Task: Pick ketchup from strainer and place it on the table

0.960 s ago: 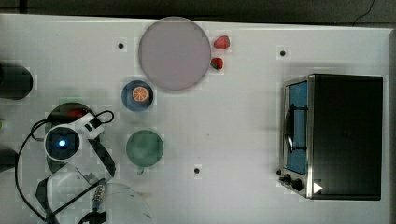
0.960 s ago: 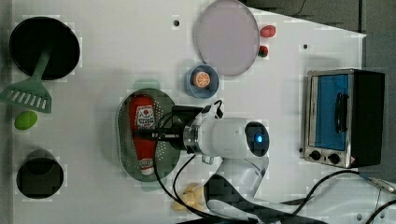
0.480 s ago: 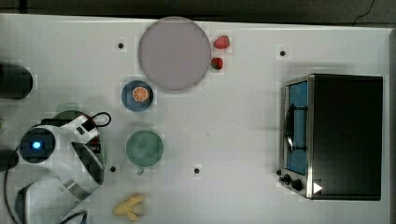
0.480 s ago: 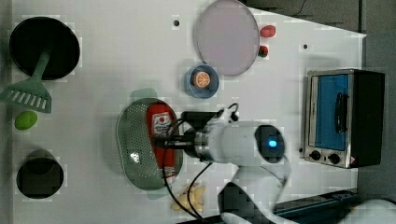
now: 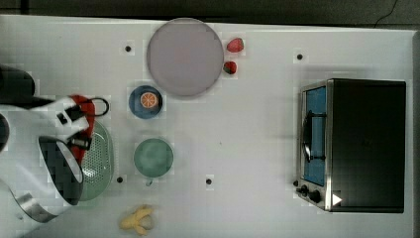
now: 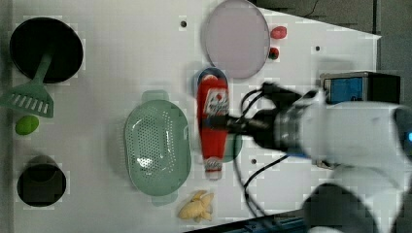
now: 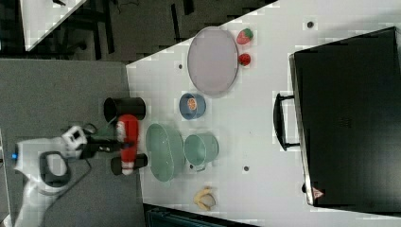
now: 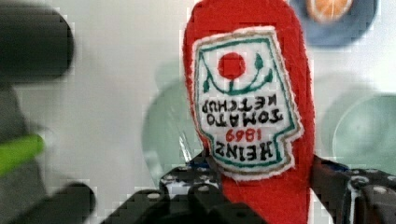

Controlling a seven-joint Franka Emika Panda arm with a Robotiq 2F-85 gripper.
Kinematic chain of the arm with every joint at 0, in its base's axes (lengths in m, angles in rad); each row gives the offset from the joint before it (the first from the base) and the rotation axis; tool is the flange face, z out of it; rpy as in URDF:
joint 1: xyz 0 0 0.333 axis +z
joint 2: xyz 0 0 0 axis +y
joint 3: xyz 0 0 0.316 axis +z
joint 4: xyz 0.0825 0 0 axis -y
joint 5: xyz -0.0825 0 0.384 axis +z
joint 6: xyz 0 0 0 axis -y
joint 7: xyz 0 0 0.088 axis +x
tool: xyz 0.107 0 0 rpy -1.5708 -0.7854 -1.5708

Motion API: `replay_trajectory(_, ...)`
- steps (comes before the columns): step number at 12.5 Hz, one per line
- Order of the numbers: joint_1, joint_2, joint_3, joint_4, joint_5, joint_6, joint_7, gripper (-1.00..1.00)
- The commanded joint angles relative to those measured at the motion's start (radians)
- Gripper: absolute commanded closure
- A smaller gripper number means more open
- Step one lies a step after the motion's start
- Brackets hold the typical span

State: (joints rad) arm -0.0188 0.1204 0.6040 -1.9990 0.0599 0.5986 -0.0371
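Note:
My gripper [image 6: 224,125] is shut on the ketchup [image 6: 213,121], a red bottle with a white label, and holds it lengthwise in the air. In the left view the bottle hangs beside the strainer's [image 6: 156,143] right rim, over the table [image 6: 121,63]. The pale green strainer is empty. The top view has the ketchup [image 5: 86,111] poking out from under my arm above the strainer [image 5: 100,158]. In the right view the ketchup [image 7: 126,141] sits left of the strainer [image 7: 164,151]. The wrist view has the label [image 8: 245,100] close up between my dark fingers [image 8: 198,189].
A green cup [image 5: 153,157] and a blue bowl with an orange slice [image 5: 146,100] stand near the strainer. A purple plate [image 5: 184,56], two strawberries [image 5: 235,45], a banana [image 5: 136,219] and a toaster oven [image 5: 356,144] share the table. A black bowl with a spatula [image 6: 46,56], a lime [image 6: 26,124] and a black cup [image 6: 41,183] lie beyond.
The ketchup lay in the strainer with my gripper on it; now it is lifted out and the strainer is empty. My arm has risen and shifted in both views.

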Motion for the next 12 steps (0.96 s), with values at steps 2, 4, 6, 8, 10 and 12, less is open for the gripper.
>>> replay_trajectory(2,-0.102,0.003,-0.159,0.005,0.010,-0.049,-0.148,-0.17)
replay_trajectory(4,-0.114,0.005,-0.243,-0.001,0.008,-0.048,-0.230,-0.17)
replay_trajectory(6,-0.118,0.005,-0.338,-0.004,0.008,-0.048,-0.245,-0.17)
replay_trajectory(8,-0.119,0.005,-0.421,-0.026,0.008,-0.051,-0.248,-0.17)
replay_trajectory(10,-0.120,0.005,-0.483,-0.077,0.008,-0.049,-0.275,-0.17)
replay_trajectory(12,-0.121,0.005,-0.519,-0.150,0.008,-0.031,-0.312,-0.17)
